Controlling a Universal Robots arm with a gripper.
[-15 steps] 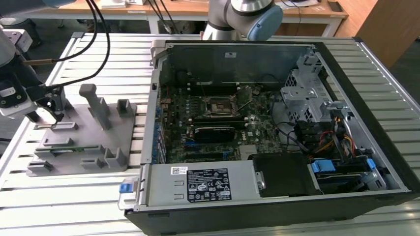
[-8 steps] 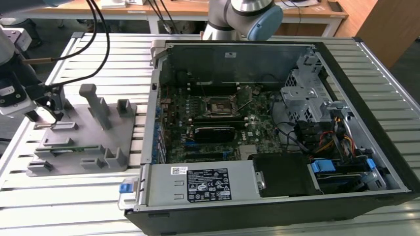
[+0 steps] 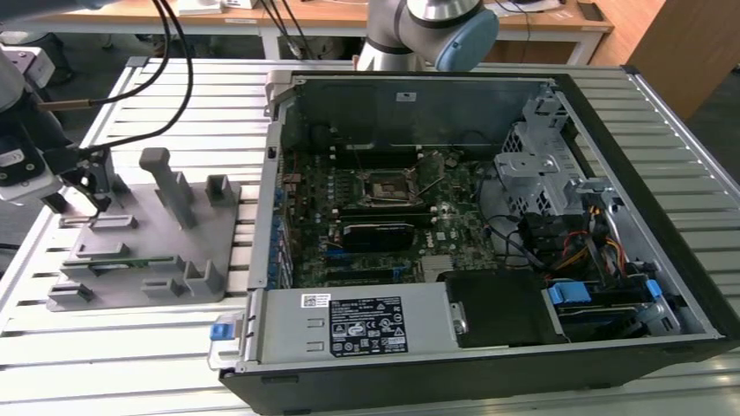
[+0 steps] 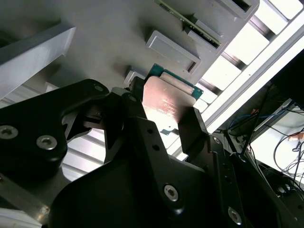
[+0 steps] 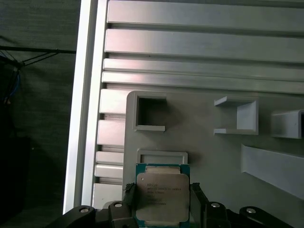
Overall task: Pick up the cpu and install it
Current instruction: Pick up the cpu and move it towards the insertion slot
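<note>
Aluminium slats make up the table (image 3: 116, 347) that carries everything we see, and most of it on the exterior view's right is taken by an open black computer case (image 3: 463, 386) lying on its side. Inside the case we see the green motherboard (image 3: 463, 217), with a silver power supply box (image 3: 347, 325) along the near edge. The robot arm (image 3: 431, 26) rises behind the case. On the exterior view's left, just beside the case, lies a grey plastic fixture plate (image 3: 139, 260) with upright blocks and shallow pockets; we see it in both wrist views as well (image 4: 95, 42) (image 5: 204, 156). The black gripper (image 3: 79, 201) hangs over the plate's corner farthest from the case, well apart from the board. Near the middle of the motherboard sits the square black socket (image 3: 387, 186), with nothing seated in it. In both wrist views the gripper (image 4: 161, 121) (image 5: 163, 202) has its two fingers pressed against opposite edges of the cpu (image 4: 166, 102) (image 5: 163, 192), pinching it with the shiny metal top facing the first wrist camera and its green rim showing. The cpu is over the fixture plate, just beside a low rectangular pocket (image 5: 162, 156); it is clear of the plate.
</note>
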